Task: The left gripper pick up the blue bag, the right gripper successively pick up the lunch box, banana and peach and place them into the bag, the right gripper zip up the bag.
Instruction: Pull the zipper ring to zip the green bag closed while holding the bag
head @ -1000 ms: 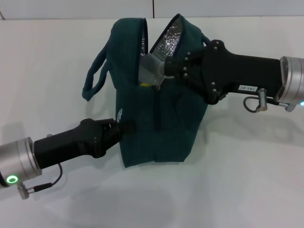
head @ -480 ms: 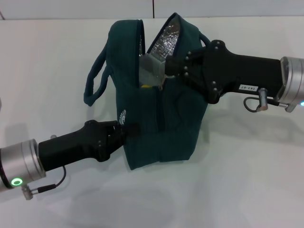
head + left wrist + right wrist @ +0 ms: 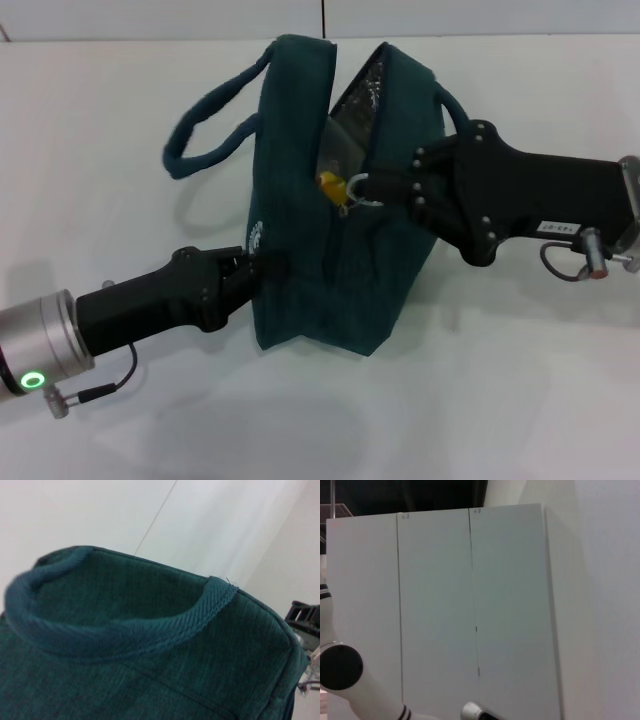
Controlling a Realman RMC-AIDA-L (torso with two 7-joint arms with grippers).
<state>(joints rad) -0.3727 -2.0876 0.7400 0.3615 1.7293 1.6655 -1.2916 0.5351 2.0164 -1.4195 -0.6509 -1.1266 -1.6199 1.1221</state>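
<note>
The bag (image 3: 330,250) stands mid-frame in the head view on the white table (image 3: 520,400), its mouth partly zipped. The right gripper (image 3: 372,188) comes in from the right edge and is clamped on the ring zip pull (image 3: 355,188), just beside a bit of yellow (image 3: 330,183) peeping out of the gap, probably the banana. The left gripper (image 3: 262,265) reaches up from the lower left and is pinched on the bag's side fabric near the small white logo (image 3: 256,234).

What worries me is that yellow bit sitting right in the zipper's path. If the pull runs on, the slider could jam on it or bruise it. The bag is also soft and leaning, so a hard tug could drag it out of the left gripper's pinch or tip it over.

The cloth is a dark teal weave, coarse and ribbed along the padded loop handle (image 3: 120,630), as the left wrist view shows close up. Crinkled silver foil lining (image 3: 362,95) glints inside the opening. The clear lunch box shows in the opening; the peach isn't visible, presumably inside.
</note>
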